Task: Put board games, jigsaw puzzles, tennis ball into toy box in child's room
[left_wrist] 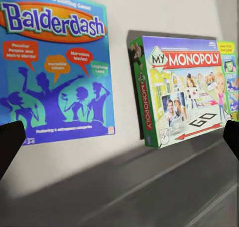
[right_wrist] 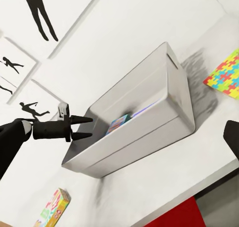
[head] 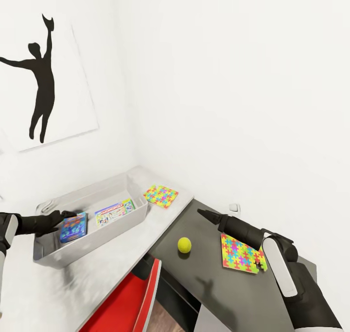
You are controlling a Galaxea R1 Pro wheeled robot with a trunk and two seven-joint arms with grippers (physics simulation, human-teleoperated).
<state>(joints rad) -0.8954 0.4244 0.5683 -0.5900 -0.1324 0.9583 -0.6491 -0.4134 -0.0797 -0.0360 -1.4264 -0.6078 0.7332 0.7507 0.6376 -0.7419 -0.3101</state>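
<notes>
Left fingers (head: 68, 216) sit spread apart at the near-left rim of the toy box (head: 125, 181), holding nothing; in the right wrist view both prongs (right_wrist: 82, 128) show a clear gap, tips at the bin's end wall. Just past them, the blue Balderdash box (head: 73, 226) lies flat inside the bin, mid-left of the head frame. Monopoly box (head: 114, 212) lies flat beside it, a strip of bin floor between the two; in the left wrist view they sit side by side, Balderdash (left_wrist: 54, 67) left, Monopoly (left_wrist: 186, 87) right.

Right fingers (head: 205, 214) hang over the dark lower surface (head: 194, 268), centre-right of the head frame. Empty; can't tell how wide the gap is from here. One jigsaw (head: 242, 253) lies flat on the dark surface just right of and below them. Tennis ball (head: 184, 245) rests on the same surface, left of that jigsaw, apart from it.

Second jigsaw (head: 161, 195) lies on the light surface (head: 102, 283) just beside the bin's far-right end. A third game box (right_wrist: 54, 210) lies at the lower left of the right wrist view, outside the bin.

Red chair (head: 131, 303) at bottom centre. Silhouette picture (head: 41, 79) on the wall, upper left.
</notes>
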